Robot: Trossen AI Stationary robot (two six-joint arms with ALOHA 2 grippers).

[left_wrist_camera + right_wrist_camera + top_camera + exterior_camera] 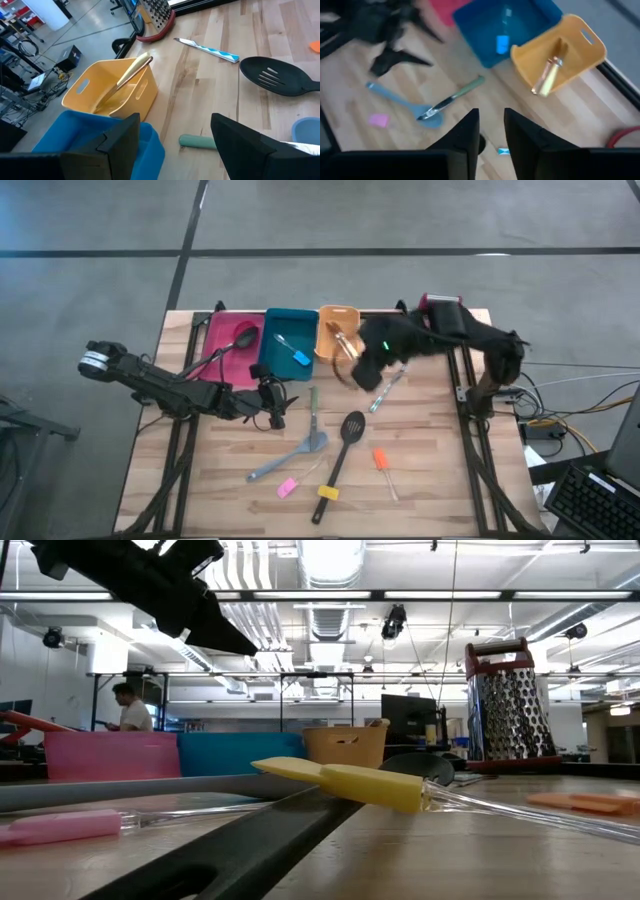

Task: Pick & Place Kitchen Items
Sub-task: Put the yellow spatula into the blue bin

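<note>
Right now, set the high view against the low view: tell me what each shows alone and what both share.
Only the high view shows the right gripper near the orange bin and the slotted spoon's head. Only the low view shows a person in the room behind. Both show the left gripper, the box grater, the yellow-headed tool and the pink, teal and orange bins.

Two matte black, multi-jointed arms flank the teal bin (286,340). The left arm (170,388) carries a white-banded cylindrical joint at its outer end; the right arm (450,338) has bulkier dark housings. Each gripper ends in flat, angular black fingers (250,145).
</note>
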